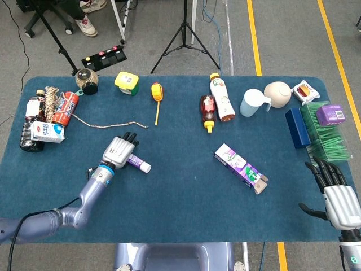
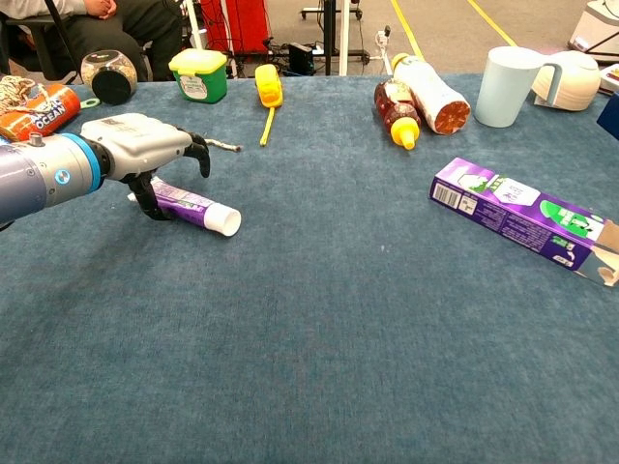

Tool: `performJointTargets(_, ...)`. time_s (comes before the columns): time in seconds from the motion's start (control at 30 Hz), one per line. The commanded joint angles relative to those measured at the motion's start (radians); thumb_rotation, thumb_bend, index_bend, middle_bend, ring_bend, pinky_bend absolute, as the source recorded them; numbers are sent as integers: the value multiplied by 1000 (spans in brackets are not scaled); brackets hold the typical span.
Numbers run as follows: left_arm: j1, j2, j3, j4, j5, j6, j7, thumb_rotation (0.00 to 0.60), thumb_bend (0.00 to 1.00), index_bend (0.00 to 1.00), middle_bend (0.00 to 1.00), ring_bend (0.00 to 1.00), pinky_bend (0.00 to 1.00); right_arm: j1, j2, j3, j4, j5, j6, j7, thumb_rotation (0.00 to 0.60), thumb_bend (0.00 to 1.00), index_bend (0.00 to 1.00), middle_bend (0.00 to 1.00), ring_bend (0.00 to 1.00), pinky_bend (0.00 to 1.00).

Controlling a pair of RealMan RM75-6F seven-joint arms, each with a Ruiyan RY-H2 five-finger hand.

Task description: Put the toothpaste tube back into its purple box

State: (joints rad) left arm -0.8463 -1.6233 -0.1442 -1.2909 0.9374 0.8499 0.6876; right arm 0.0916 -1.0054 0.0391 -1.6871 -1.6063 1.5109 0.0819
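We see grey floor (image 1: pixel 293 34) beyond table, two yellow lines (image 1: pixel 255 39) painted across it. Table (image 1: pixel 186 192) covered in blue cloth. Black tripod (image 1: pixel 184 39) stands behind far edge; second dark stand (image 1: pixel 53 39) at far left. Seated person's sneakers (image 1: pixel 84 22) near top left. Black box with red buttons (image 1: pixel 105 56) lies on floor. Cables (image 1: pixel 211 17) trail past tripod.
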Motion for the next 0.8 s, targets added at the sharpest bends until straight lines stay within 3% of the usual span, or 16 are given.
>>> performJointTargets(0.03,-2,-1,6,-1,8,4,-10,600,236,312,193,155,434,0,0,0,0,-1,1,0,600,0,94,19,0,53)
performJointTargets(0.43,-7,-15,31,8,29,26,-6,600,269,481,365,296,519,-2,2,-1,-3,-5,6,2,600,0,94,19,0,53)
performJointTargets(0.6,-5,-20,32,11,37,38,-14,600,335,575,502,414,611,-3,3,-1,-3,-5,7,4,600,0,94,19,0,54)
performJointTargets(0.8,0,-22,36,13,62,63,-24,600,374,650,576,485,659,-3,4,-1,-3,-7,9,6,600,0,94,19,0,54)
